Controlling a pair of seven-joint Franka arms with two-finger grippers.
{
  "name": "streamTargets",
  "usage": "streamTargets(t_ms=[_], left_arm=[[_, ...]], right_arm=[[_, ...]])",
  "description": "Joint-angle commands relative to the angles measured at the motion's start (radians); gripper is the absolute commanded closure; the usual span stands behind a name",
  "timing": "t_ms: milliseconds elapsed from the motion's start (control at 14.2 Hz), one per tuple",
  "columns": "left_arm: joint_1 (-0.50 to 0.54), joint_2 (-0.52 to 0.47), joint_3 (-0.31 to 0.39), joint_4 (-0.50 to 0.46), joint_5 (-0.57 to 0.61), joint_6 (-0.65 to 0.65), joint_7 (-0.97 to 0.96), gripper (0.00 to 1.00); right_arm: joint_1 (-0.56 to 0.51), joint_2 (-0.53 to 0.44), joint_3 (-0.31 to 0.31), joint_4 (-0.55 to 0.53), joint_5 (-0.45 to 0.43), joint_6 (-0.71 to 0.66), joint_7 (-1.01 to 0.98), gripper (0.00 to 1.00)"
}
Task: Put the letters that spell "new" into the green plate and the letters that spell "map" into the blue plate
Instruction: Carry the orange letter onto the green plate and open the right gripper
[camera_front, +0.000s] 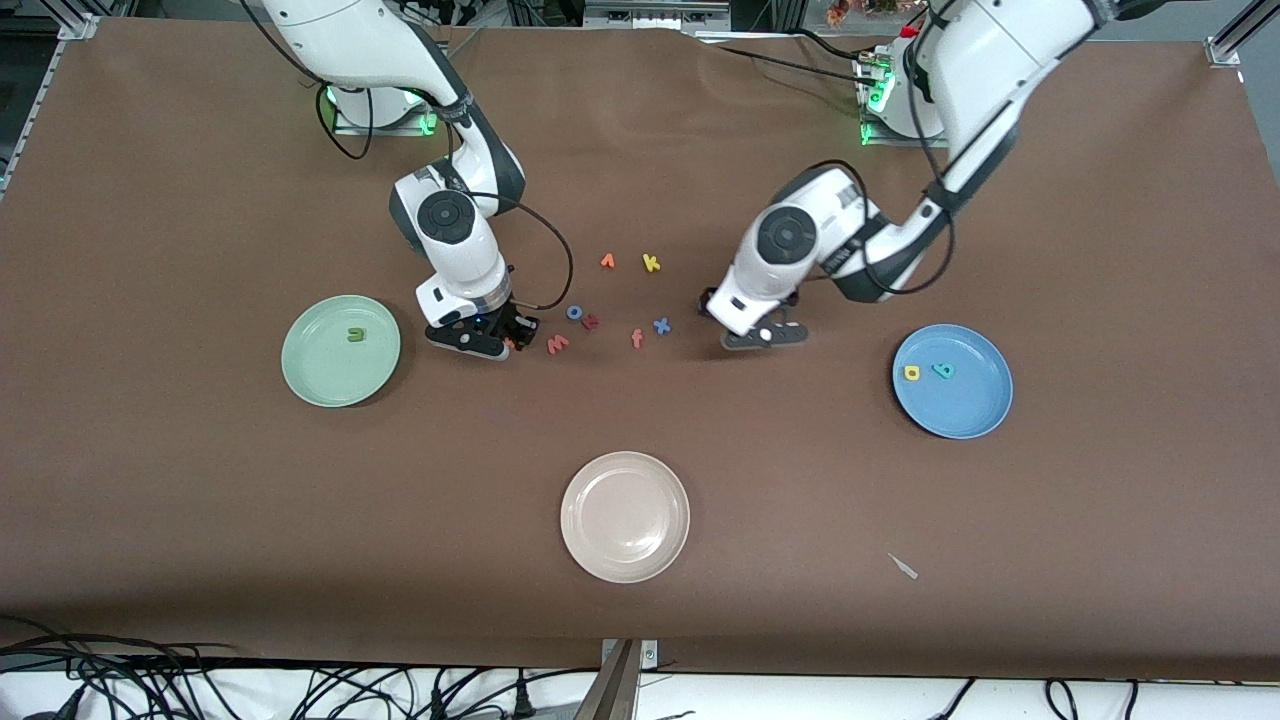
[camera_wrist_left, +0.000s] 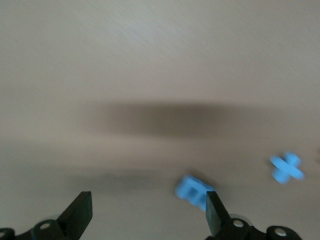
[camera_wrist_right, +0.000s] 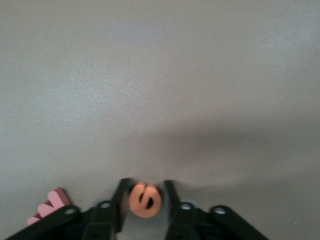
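Observation:
My right gripper (camera_wrist_right: 145, 198) is shut on the orange "e" (camera_wrist_right: 145, 200), low at the table beside the red-pink "w" (camera_front: 557, 344) (camera_wrist_right: 50, 206). In the front view it (camera_front: 510, 338) sits between the green plate (camera_front: 318, 385) and the letter cluster. The dark green "n" (camera_front: 356, 335) lies in the green plate. My left gripper (camera_front: 762, 338) (camera_wrist_left: 146, 206) is open just above the table, with the blue "m" (camera_wrist_left: 194, 191) below one finger (camera_wrist_left: 212, 207). The hand hides the "m" in the front view. The blue plate (camera_front: 965, 415) holds the yellow letter (camera_front: 911, 373) and the teal letter (camera_front: 943, 370).
Loose letters lie between the grippers: blue "o" (camera_front: 574, 312), reddish "f" (camera_front: 637, 339), blue "x" (camera_front: 661, 325) (camera_wrist_left: 286, 167), orange "v" (camera_front: 607, 261), yellow "k" (camera_front: 651, 263). A cream-white plate (camera_front: 625, 517) sits nearer the front camera. A small pale scrap (camera_front: 903, 566) lies near the front edge.

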Motion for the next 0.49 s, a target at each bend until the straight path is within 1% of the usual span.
streamTargets(t_ms=[0, 70, 211, 282, 352, 423], left_arm=[[-0.048, 0.028, 0.003, 0.0, 0.075, 0.035, -0.106, 0.0], [-0.066, 0.038, 0.009, 0.002, 0.11, 0.046, -0.126, 0.0], [-0.07, 0.066, 0.011, 0.01, 0.168, 0.055, -0.16, 0.0], [-0.07, 0.077, 0.012, 0.014, 0.179, 0.056, -0.166, 0.0], [-0.071, 0.08, 0.014, 0.014, 0.179, 0.06, -0.166, 0.0], [-0.071, 0.084, 0.02, 0.014, 0.179, 0.072, -0.166, 0.02]], right_arm=[[0.009, 0.03, -0.004, 0.011, -0.009, 0.016, 0.015, 0.87], [0.009, 0.028, -0.004, 0.011, -0.011, 0.016, 0.009, 0.87], [0.006, 0.014, -0.009, 0.011, -0.011, 0.007, -0.023, 0.87], [0.005, -0.013, -0.029, 0.011, -0.012, -0.02, -0.059, 0.87], [0.005, -0.047, -0.058, 0.015, -0.011, -0.092, -0.134, 0.87], [0.003, -0.082, -0.09, 0.025, -0.012, -0.162, -0.221, 0.87]])
